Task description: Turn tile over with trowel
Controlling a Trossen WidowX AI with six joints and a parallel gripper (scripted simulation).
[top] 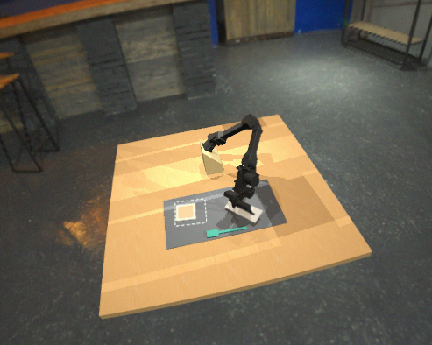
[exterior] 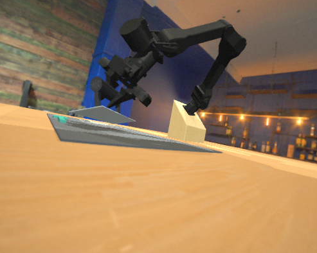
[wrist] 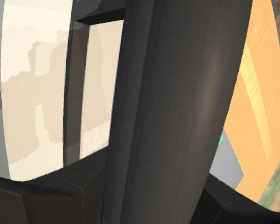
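Observation:
My gripper (top: 238, 200) (exterior: 125, 94) is shut on the dark handle of the trowel. The trowel's flat pale blade (top: 253, 217) (exterior: 101, 114) (wrist: 35, 100) is tilted and hangs low over the right part of the mat (top: 182, 239) (exterior: 74, 136); its grey underside shows in the exterior view. The tile (top: 186, 212), a small square with a pale border and orange-tan middle, lies flat inside the dashed outline (top: 206, 212), towards its left side. I cannot tell whether the face up is the marked one. In the wrist view the dark handle hides much, and the tile is not seen.
A teal tool (top: 212, 233) (exterior: 60, 119) with a square head and thin handle lies on the front part of the mat. A beige slanted block (top: 214, 166) (exterior: 182, 128) stands behind the mat at the arm's base. The wooden table (top: 182, 278) extends around the mat.

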